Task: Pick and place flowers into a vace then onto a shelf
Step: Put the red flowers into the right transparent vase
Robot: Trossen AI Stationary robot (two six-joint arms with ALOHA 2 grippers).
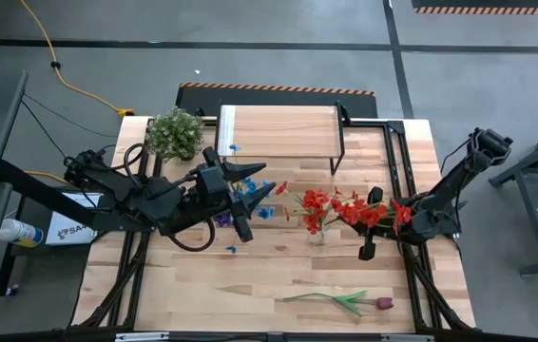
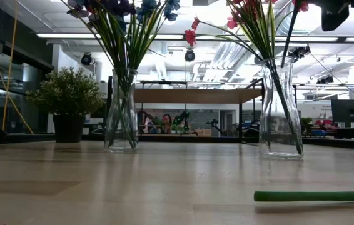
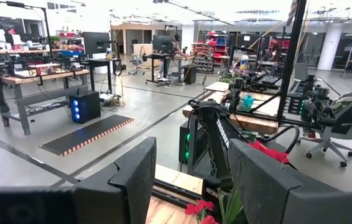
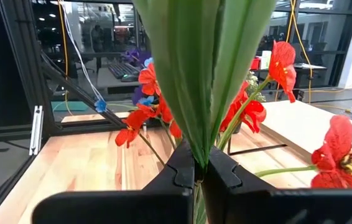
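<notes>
— What was the right claw (image 4: pixel 198 171) doing?
— Its fingers were pinched nearly together on a broad green leaf and stem (image 4: pixel 194 68) of the red flowers (image 1: pixel 331 207), which stood upright between them. It hung over the clear glass vase (image 2: pixel 280 106) holding that red bunch, which sat on the tabletop (image 1: pixel 250 280) just in front of the shelf's right end.

— And the left claw (image 1: pixel 247 199)?
— Spread wide, touching nothing that I could see. It hovered over the second vase (image 2: pixel 122 109), the one with blue and purple flowers (image 1: pixel 250 195), in front of the shelf's left end.

— How did the flowers point?
— Both bunches stood stems-down in their vases, blooms fanning upward. One tulip (image 1: pixel 345 301) lay flat, well in front of the shelf, its long axis running parallel to the shelf's length, dark pink bloom toward the right arm's side.

— The shelf (image 1: pixel 278 131) itself?
— At the tabletop's far edge, with the bushy potted plant (image 1: pixel 175 133) just beside its left end.
</notes>
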